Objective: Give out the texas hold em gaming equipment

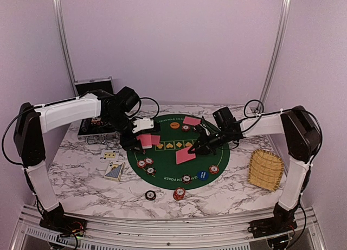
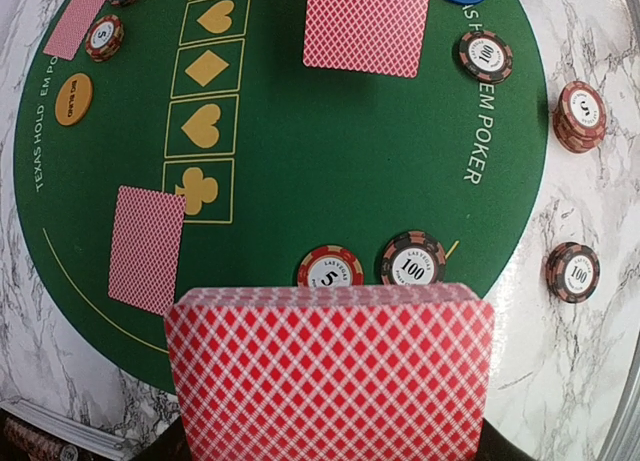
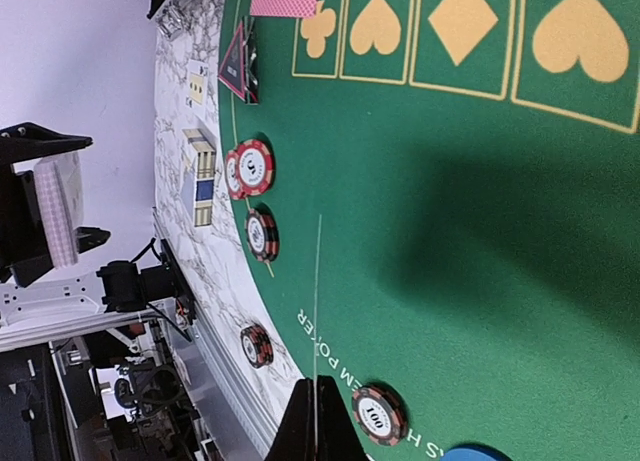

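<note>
The left gripper was squeezed shut on the deck of red-backed cards. It held the deck up over the left side of the green mat. The right gripper was pinched shut on a single card. That card hung a little above the middle of the mat, with its shadow under it.

Two more cards lay flat on the mat. A near card lay just beside the club box. A far card lay near the orange button. Chips sat around the near rim, and one was a blue chip.

I thought the job right then was to put the single card down at a player's spot. To do it well, the right arm should go low and flat first. Then it should let go, so the card does not flip or slide. The card should land on bare green, apart from the chips. The left arm should hold the deck steady and out of the way.
</note>
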`<state>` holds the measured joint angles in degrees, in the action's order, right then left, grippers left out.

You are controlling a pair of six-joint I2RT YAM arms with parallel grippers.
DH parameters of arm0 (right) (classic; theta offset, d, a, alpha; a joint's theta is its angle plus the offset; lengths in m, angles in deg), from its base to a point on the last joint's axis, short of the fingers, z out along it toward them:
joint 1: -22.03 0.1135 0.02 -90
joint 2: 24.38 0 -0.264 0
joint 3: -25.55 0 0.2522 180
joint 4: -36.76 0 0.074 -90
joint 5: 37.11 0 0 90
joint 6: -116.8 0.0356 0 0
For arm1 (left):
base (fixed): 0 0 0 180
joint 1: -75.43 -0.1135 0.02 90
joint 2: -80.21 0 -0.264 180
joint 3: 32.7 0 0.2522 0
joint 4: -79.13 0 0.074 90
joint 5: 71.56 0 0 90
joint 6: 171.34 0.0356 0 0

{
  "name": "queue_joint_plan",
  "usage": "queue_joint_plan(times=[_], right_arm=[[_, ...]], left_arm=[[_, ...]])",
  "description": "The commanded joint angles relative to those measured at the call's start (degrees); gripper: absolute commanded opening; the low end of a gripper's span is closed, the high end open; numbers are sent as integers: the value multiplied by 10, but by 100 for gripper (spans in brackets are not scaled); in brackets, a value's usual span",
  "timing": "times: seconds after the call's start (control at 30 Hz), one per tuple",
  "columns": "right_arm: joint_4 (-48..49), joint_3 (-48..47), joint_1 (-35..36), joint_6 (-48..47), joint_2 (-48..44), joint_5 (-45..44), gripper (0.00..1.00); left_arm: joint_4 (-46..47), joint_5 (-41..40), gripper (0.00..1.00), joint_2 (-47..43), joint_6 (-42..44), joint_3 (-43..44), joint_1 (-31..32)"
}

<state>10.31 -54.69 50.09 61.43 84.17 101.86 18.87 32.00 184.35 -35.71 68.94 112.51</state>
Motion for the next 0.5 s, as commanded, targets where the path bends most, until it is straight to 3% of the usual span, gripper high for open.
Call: queue_joint_plan(times=[0.0, 0.47], right_arm=[[-59, -22, 0, -53, 13, -35, 0], [-147, -32, -4, -127, 26, -164, 0]], left_arm=[[-15, 9, 0, -25, 2, -5, -3], [-17, 11, 0, -25, 1, -4, -3]])
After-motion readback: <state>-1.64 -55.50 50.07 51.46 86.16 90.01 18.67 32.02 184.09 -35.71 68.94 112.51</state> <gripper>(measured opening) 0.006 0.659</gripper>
